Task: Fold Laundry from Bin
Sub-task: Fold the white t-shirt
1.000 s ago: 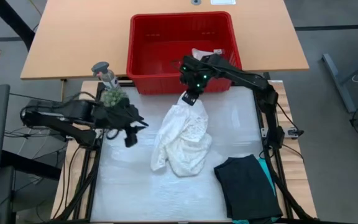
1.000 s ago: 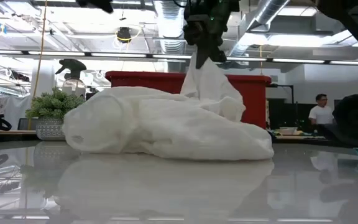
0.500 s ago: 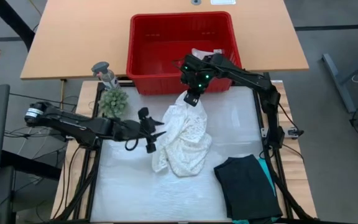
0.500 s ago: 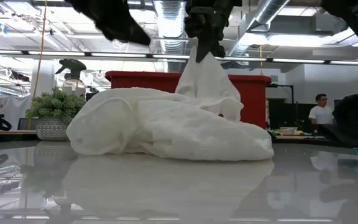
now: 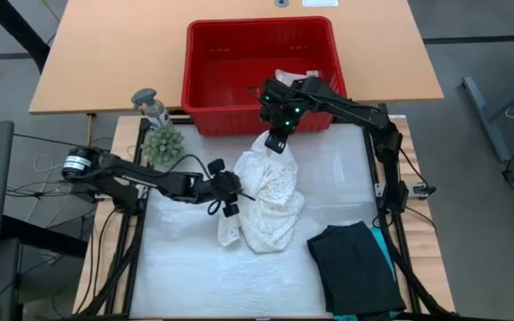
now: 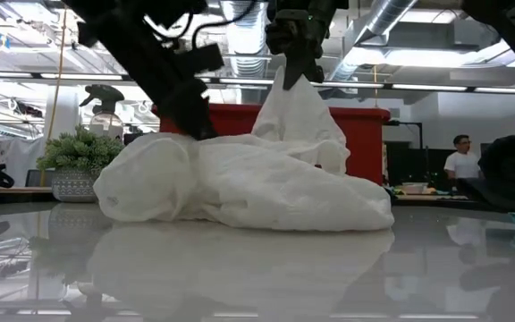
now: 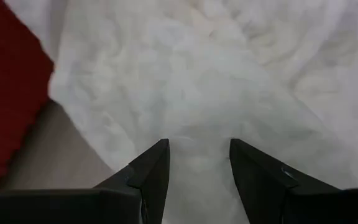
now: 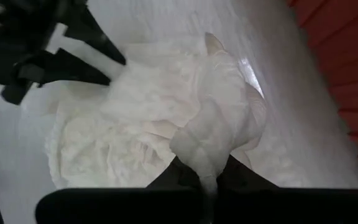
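Right hand (image 5: 273,140) pinched the white lacy top (image 5: 261,201) at its upper end; top ran down-frame. Left hand (image 5: 231,197), open, sat at its left edge, nearer.

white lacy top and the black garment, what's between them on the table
Only a bare strip of the table separates the white lacy top from the black garment; the high view shows this.

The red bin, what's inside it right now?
The red bin shows mostly bare floor, with one small white cloth at its near right corner. The right arm crosses over that corner, so anything beneath it is hidden.
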You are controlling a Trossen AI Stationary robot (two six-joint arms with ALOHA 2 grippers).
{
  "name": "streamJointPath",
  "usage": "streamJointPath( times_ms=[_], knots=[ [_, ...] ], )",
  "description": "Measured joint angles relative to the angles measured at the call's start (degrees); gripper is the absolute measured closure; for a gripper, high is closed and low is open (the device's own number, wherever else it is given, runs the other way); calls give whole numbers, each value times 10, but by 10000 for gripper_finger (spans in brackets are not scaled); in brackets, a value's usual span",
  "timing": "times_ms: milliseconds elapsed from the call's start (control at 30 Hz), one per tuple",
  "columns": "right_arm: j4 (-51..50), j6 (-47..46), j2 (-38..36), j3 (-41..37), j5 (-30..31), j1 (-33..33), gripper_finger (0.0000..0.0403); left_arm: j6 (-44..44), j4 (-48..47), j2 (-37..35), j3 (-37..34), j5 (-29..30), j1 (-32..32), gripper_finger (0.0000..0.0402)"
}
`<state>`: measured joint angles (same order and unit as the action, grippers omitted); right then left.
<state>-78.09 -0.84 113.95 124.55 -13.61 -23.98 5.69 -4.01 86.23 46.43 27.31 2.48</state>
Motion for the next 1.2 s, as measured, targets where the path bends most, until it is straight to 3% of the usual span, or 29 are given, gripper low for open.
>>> streamJointPath(
  times_ms=[100,200,367,433,600,833,1067,1200],
  knots=[
    [-3,0,0,0,0,0,372,33,-1,22,0,-17,-15,245],
    [-9,5,0,0,-1,0,375,67,-1,47,0,-77,-32,267],
    [-18,14,0,0,-2,-1,371,92,-26,51,5,-114,-41,378],
    [-22,21,0,0,-2,-1,371,101,-69,32,20,-116,-41,392],
    [-33,43,0,0,-1,-7,374,89,-203,-51,91,-89,-29,401],
    [-35,46,0,0,0,-27,372,42,-380,-181,172,63,-34,401],
    [-26,55,0,0,0,-44,369,93,-519,-225,171,50,-109,401],
    [-22,54,0,0,0,-48,369,76,-478,-224,145,22,-131,400]
  ],
)
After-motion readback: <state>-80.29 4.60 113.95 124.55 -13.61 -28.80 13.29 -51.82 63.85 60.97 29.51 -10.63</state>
